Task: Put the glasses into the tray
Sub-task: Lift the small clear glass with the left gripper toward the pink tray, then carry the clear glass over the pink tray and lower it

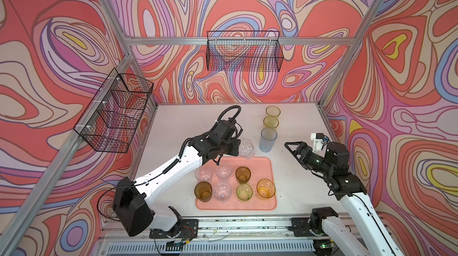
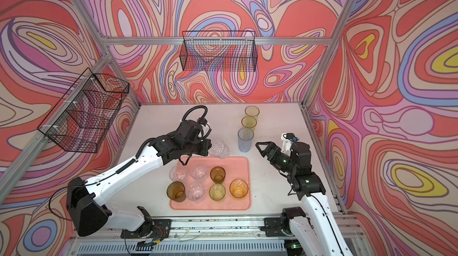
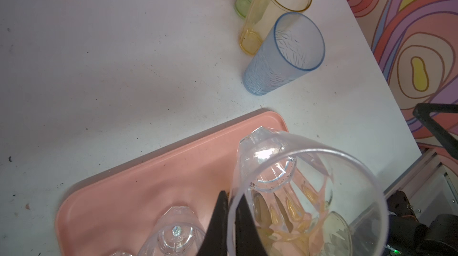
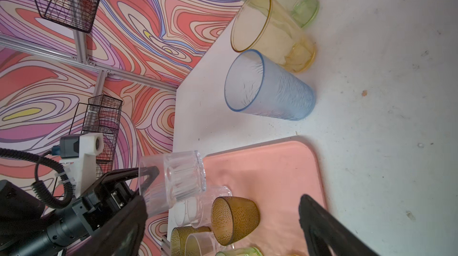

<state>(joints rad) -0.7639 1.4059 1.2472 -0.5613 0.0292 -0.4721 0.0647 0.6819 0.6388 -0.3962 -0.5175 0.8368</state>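
My left gripper (image 1: 238, 148) (image 3: 231, 217) is shut on the rim of a short clear glass (image 1: 246, 149) (image 2: 219, 148) (image 3: 307, 192) (image 4: 173, 178). It holds the glass tilted just above the far edge of the pink tray (image 1: 262, 168) (image 2: 239, 165) (image 3: 148, 180) (image 4: 272, 168). Several glasses stand in the tray: clear, brown (image 1: 243, 174), green (image 1: 244, 191) and orange (image 1: 266, 188). A tall pale blue glass (image 1: 268, 139) (image 3: 285, 54) (image 4: 270, 93) and a yellow and a pale green one stand on the table beyond the tray. My right gripper (image 1: 288, 148) (image 2: 259, 147) (image 4: 220, 199) hangs open and empty, right of the blue glass.
A black wire basket (image 1: 244, 51) hangs on the back wall and another (image 1: 114, 116) on the left wall. The white table (image 1: 188, 118) ends at metal frame posts on both sides and a rail (image 1: 247, 225) at the front.
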